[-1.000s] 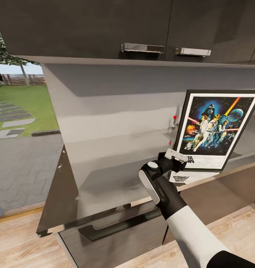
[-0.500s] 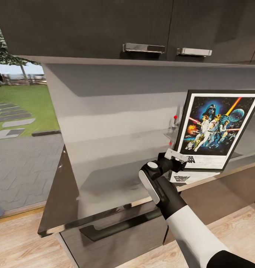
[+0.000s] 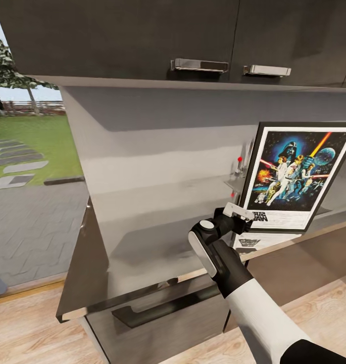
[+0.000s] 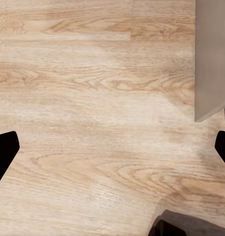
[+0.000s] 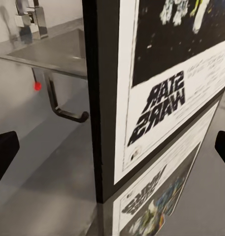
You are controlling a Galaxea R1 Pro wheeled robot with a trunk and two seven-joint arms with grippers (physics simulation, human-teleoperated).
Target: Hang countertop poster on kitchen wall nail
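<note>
We see the tall Star Wars poster with a black frame (image 3: 293,174) standing up on the shiny grey-brown kitchen countertop (image 3: 142,237), clear of the grey wall. Our right gripper (image 3: 242,218) sits spread apart by its bottom left corner, not holding it. Our left gripper (image 4: 112,147) hangs wide apart over the pale wood floor (image 4: 92,98).

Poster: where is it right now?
In the head view the poster stands upright at the right on the kitchen countertop, clear of the grey wall, with the right tool at its lower left corner.
</note>
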